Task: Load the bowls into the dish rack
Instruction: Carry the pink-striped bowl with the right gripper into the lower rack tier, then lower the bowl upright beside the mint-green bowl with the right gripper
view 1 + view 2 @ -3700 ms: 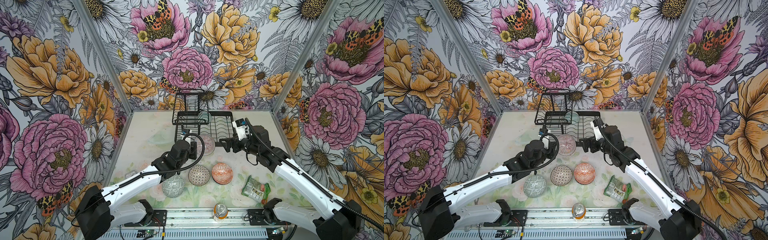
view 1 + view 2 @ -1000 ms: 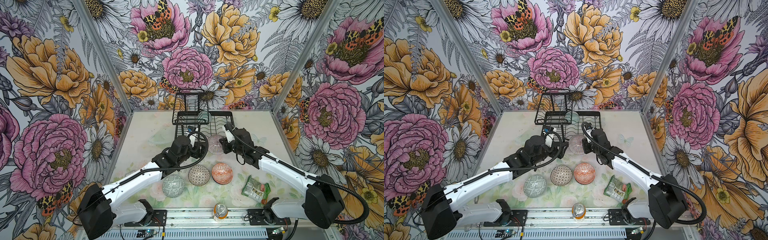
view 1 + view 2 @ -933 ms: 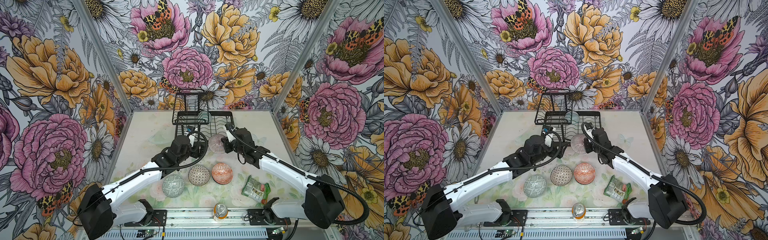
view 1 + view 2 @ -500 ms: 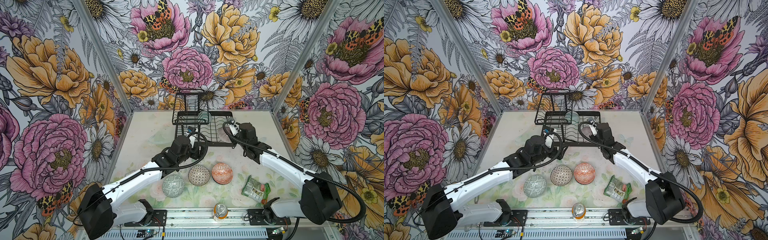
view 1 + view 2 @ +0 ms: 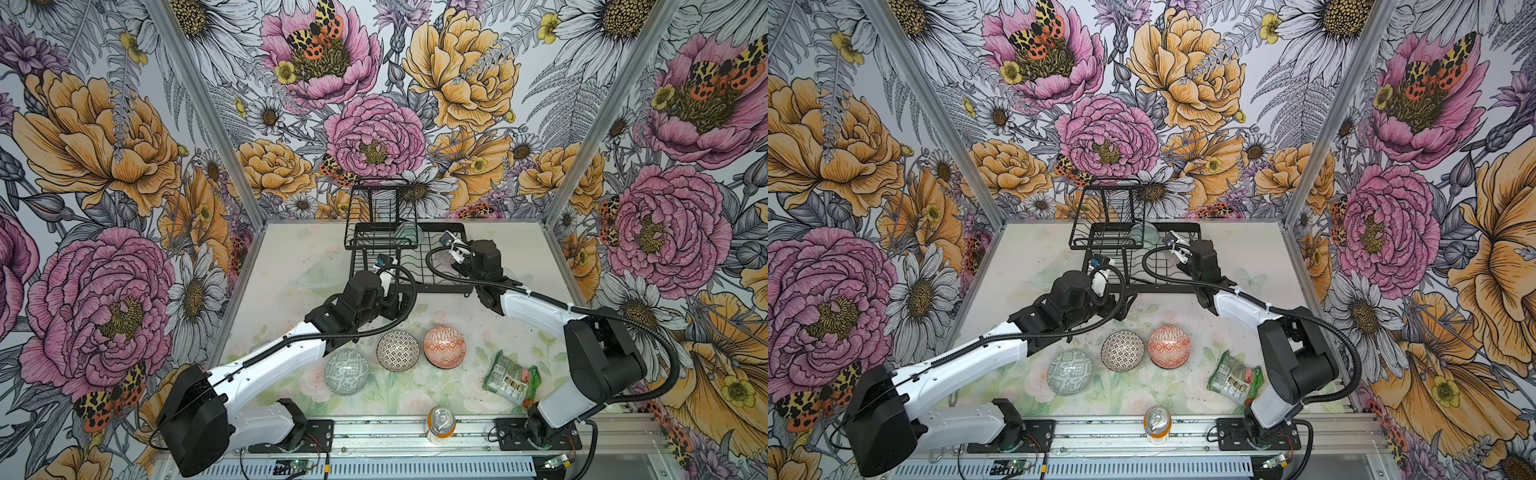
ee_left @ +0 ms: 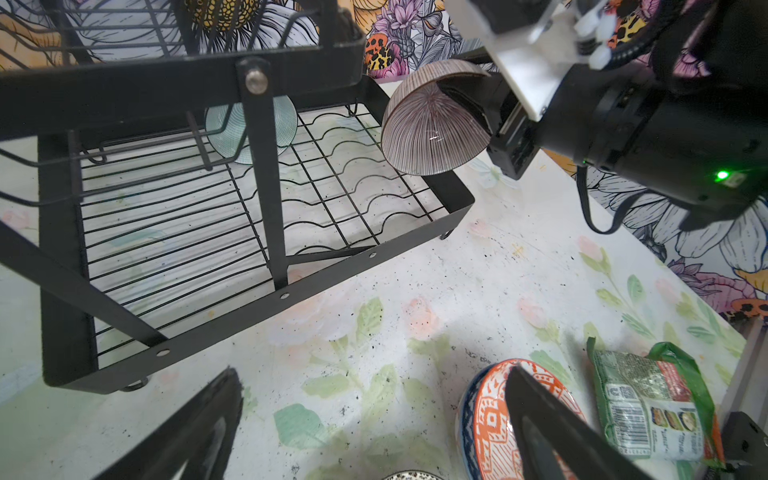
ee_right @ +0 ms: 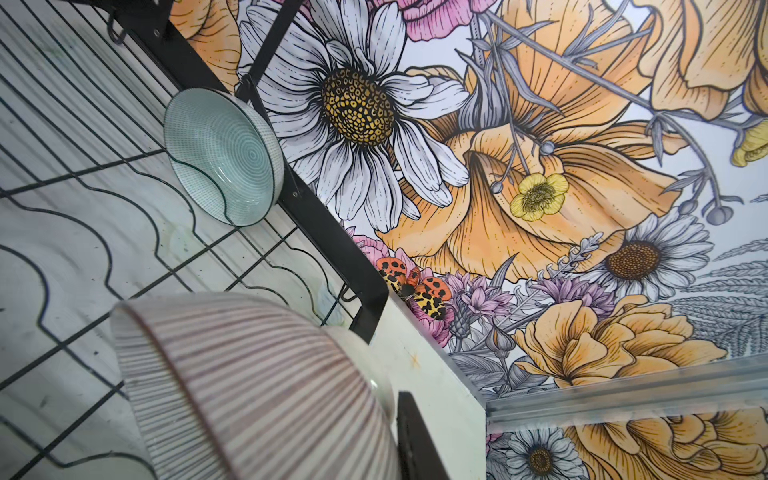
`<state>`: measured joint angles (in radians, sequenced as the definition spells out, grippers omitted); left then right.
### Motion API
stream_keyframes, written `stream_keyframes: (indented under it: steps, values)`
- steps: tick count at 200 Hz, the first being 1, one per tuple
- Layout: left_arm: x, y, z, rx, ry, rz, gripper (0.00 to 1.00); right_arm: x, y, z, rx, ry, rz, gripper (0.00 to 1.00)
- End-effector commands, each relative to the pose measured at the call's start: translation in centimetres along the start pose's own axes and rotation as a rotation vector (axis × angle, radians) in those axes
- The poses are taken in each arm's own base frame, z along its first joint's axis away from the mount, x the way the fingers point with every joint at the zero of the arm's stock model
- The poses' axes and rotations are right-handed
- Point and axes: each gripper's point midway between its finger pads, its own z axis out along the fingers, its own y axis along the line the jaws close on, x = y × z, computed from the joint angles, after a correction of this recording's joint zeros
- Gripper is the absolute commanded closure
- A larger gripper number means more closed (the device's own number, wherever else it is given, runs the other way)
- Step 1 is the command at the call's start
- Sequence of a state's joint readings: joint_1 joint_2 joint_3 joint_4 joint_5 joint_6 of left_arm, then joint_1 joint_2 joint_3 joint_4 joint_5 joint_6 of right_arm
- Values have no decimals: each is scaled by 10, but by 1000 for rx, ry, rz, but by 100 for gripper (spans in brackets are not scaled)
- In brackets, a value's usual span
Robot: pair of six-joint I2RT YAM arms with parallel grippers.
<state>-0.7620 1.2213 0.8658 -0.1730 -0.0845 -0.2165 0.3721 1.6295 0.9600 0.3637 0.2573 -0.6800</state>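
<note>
Looks under halfway: pale teal bowl (image 7: 224, 158) standing in the dish rack (image 6: 249, 312), pink-striped bowl (image 6: 432, 129) pinched by narrow right fingers (image 7: 415, 440) over the rack's lower tier, maze bowl (image 5: 346, 372), lattice bowl (image 5: 397, 350) and orange bowl (image 5: 444, 346) waiting on the counter (image 5: 291, 249) before the rack, left fingers (image 6: 552, 432) wide, empty.

Dish rack (image 6: 224, 324): black wire, two tiers, at far side of desk (image 5: 291, 257). Pale teal bowl (image 7: 220, 158) stands on edge against the base tray's back rail. Pink-striped bowl (image 6: 432, 133) is clear of the wires, tipped sideways above the rack's right end, rim pinched by right fingers (image 6: 463, 97). Grey-green maze bowl (image 5: 346, 372), black-white lattice bowl (image 5: 397, 351) and orange-white geometric bowl (image 5: 444, 346) sit in a row on the desk, nearer the front.
</note>
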Motion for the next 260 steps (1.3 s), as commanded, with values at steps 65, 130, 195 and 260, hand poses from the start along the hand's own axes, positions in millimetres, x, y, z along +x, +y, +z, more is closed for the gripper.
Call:
stream_keyframes:
  steps: [65, 130, 195, 260]
  values:
    - [16, 8, 6, 1, 58, 14, 1, -26, -45, 48, 126, -176, -127, 100]
    - [16, 18, 13, -8, 69, -1, 1, -25, -53, 95, 154, -187, -229, 100]
    - [19, 30, 20, -16, 92, -21, 1, -27, -55, 130, 229, -192, -367, 100]
    - [20, 36, 25, -17, 107, -32, 1, -28, -49, 152, 285, -223, -428, 100]
